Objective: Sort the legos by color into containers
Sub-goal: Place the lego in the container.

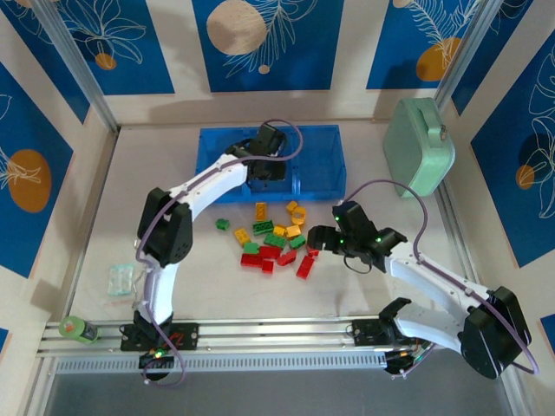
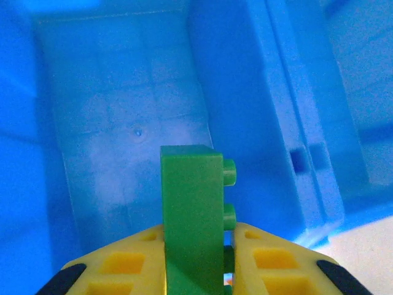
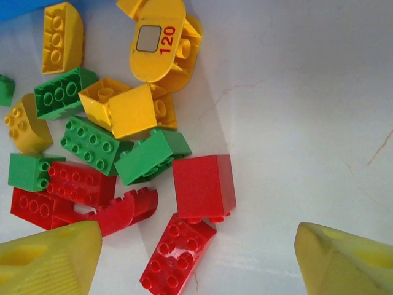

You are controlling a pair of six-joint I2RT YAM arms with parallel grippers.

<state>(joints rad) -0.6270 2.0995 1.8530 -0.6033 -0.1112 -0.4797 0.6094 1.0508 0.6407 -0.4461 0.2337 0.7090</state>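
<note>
The blue three-compartment tray [image 1: 316, 165] stands at the back of the table. My left gripper [image 1: 264, 166] hangs over its middle part, shut on a green lego [image 2: 193, 203] that stands upright between the yellow fingers [image 2: 123, 264]. Below the lego lies a bare compartment floor [image 2: 123, 135], with a divider wall to the right. The pile of red, green and yellow legos [image 1: 273, 238] lies on the table in front of the tray. My right gripper [image 3: 196, 258] hovers open over the pile's right edge. A red studded lego [image 3: 178, 261] and a red block [image 3: 204, 186] lie between its fingers.
A mint-green case [image 1: 419, 146] stands at the back right. A clear plastic packet [image 1: 121, 280] and a green tape roll [image 1: 76, 329] lie at the near left. A metal rail [image 1: 260, 334] runs along the near edge.
</note>
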